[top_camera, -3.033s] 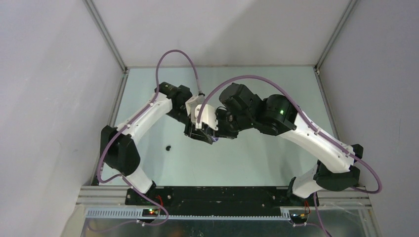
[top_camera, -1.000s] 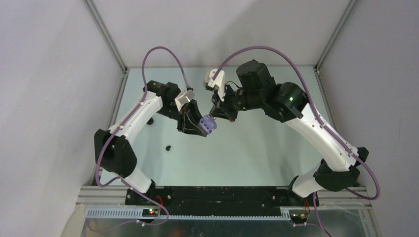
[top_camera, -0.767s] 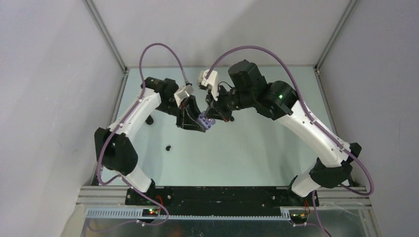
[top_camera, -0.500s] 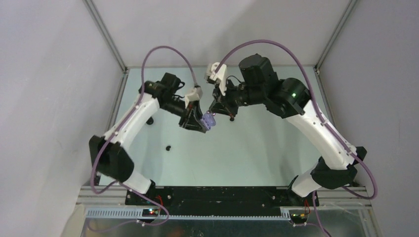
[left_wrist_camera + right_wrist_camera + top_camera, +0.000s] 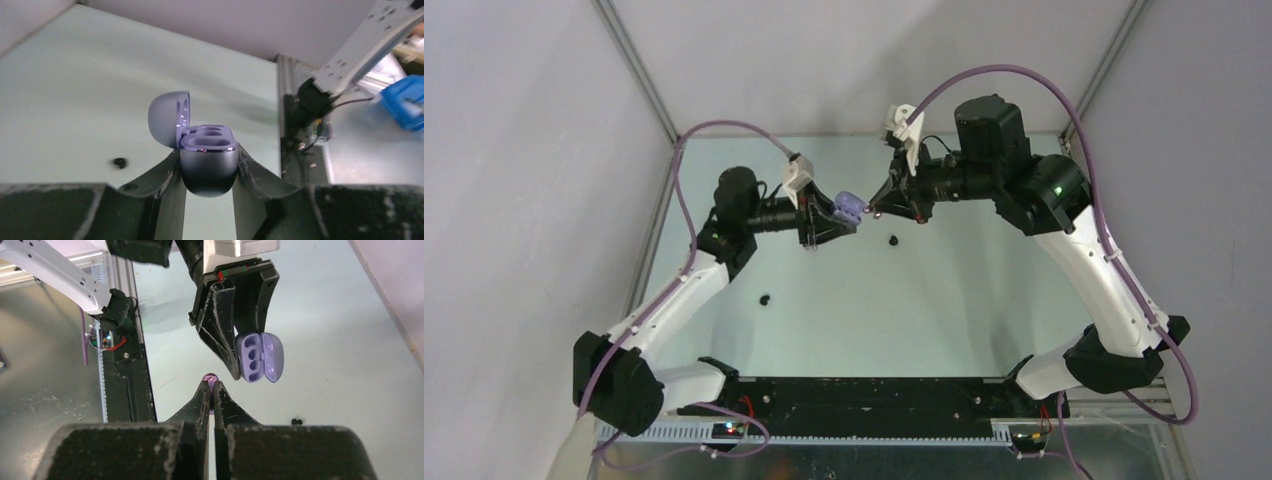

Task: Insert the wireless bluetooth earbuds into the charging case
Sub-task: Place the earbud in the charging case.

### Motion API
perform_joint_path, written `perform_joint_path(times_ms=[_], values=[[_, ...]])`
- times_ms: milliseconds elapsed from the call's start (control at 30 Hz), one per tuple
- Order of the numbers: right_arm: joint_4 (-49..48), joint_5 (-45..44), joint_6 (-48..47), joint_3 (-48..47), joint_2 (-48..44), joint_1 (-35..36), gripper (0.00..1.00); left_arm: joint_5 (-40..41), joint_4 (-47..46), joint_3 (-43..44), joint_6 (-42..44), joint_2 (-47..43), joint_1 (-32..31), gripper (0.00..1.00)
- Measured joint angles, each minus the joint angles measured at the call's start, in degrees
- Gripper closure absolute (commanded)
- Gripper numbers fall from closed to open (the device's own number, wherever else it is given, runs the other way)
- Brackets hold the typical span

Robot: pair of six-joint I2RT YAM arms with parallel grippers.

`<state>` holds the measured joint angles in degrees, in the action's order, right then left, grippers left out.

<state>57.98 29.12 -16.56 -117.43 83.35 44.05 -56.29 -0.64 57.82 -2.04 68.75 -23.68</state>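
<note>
Both arms have swung toward the upper middle of the top view since a second ago, and your right gripper [image 5: 210,390] has stayed close: its tips were at the case, and they're still right beside it. Left gripper [image 5: 207,175] is clamped on the open lilac clamshell charging case [image 5: 260,357], held off the pale green table [image 5: 944,320]. Right jaws are pinched on one tiny pale lilac earbud [image 5: 210,377]. Case wells look empty (hard to be sure), so I'd say nothing is seated yet. Two glossy black earbuds lie on the table, one mid-frame [image 5: 893,239] and one lower left [image 5: 765,298].
</note>
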Motion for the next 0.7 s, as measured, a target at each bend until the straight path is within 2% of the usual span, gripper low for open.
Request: perform_joint_path(times_ms=[200,300,400,500,700], values=[[-2.0,9.2,1.2,1.9,-0.1,-4.3,1.00,-2.8,-44.8,-17.9,-29.4,-0.3,0.5,1.00],[-2.8,13.0,1.5,2.3,-0.1,-4.4,1.00,-3.4,-60.5,-21.2,-39.5,-0.3,0.6,1.00],[-3.8,15.7,1.5,3.4,-0.1,-4.4,1.00,-3.6,-71.3,-21.4,-45.5,-0.3,0.6,1.00],[-5.0,17.6,1.5,5.7,-0.2,-4.4,1.00,-3.9,-77.4,-21.9,-48.1,-0.3,0.5,1.00],[-5.6,19.4,1.5,8.3,0.2,-3.3,1.00,-4.5,-81.2,-24.4,-48.9,-0.2,-0.2,1.00]])
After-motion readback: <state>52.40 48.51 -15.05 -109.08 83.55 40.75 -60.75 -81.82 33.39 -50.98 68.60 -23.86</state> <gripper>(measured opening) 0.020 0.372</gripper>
